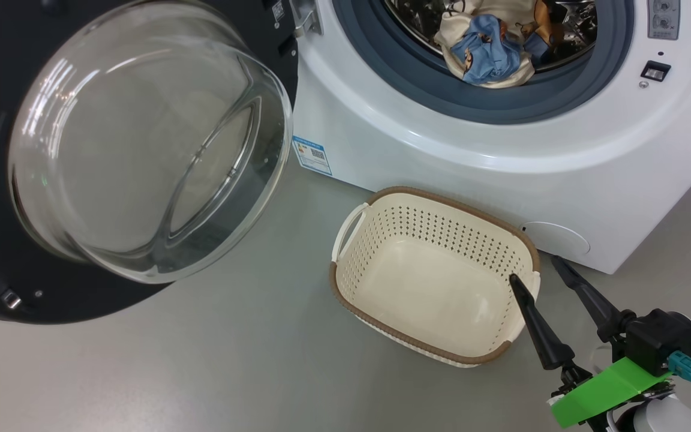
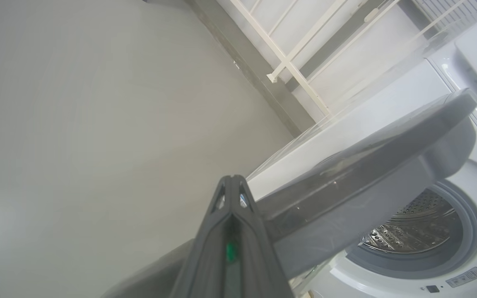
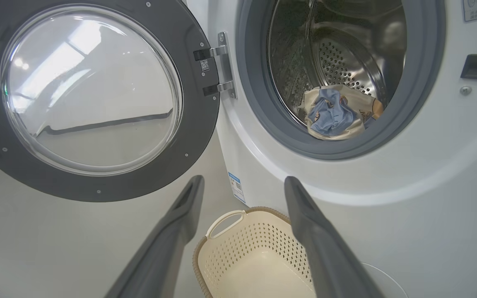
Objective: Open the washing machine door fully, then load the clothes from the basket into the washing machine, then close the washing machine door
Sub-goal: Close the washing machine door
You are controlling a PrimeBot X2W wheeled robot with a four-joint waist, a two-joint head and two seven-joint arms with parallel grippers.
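Observation:
The washing machine (image 1: 501, 156) (image 3: 429, 186) stands with its round black door (image 1: 141, 150) (image 3: 93, 95) swung wide open to the left. The clothes (image 1: 489, 48) (image 3: 336, 114), light blue and cream, lie inside the steel drum. On the floor in front sits the cream basket (image 1: 435, 273) (image 3: 251, 256), with nothing in it. My right gripper (image 1: 534, 270) (image 3: 242, 182) is open, hovering at the basket's right rim. My left gripper (image 2: 232, 179) is shut, its tip beside the door's outer edge (image 2: 367, 165), seen edge-on in the left wrist view.
Grey floor (image 1: 201, 372) spreads around the basket and under the open door. A white railing and grey wall base (image 2: 288, 66) stand behind the machine. The machine's door latch socket (image 1: 655, 71) is at the opening's right side.

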